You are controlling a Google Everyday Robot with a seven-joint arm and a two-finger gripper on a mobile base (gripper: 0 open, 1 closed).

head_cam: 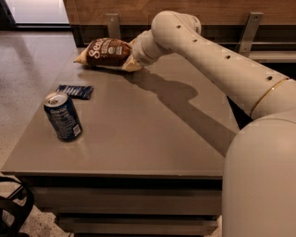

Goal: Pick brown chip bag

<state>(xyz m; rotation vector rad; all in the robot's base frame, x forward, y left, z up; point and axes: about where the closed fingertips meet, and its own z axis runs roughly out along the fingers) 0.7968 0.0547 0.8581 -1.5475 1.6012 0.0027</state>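
- A dark, rounded object shows at the bottom left corner, below the worktop; what it is cannot be told
- The robot's pale body fills the lower right, beside the grey worktop
- A blue soda can stands upright near the worktop's left edge
- Just behind the can, apart from it, a small dark blue packet lies flat
- The cream arm reaches from the right across to the far left corner; its shadow falls across the worktop
- The end effector sits at the far end of the arm, against the right end of the brown chip bag; it is closing on the bag
- The bag is at the far left corner, lengthwise left to right, white lettering facing up; a shadow lies under it
- Behind it, a wooden wall carries metal brackets
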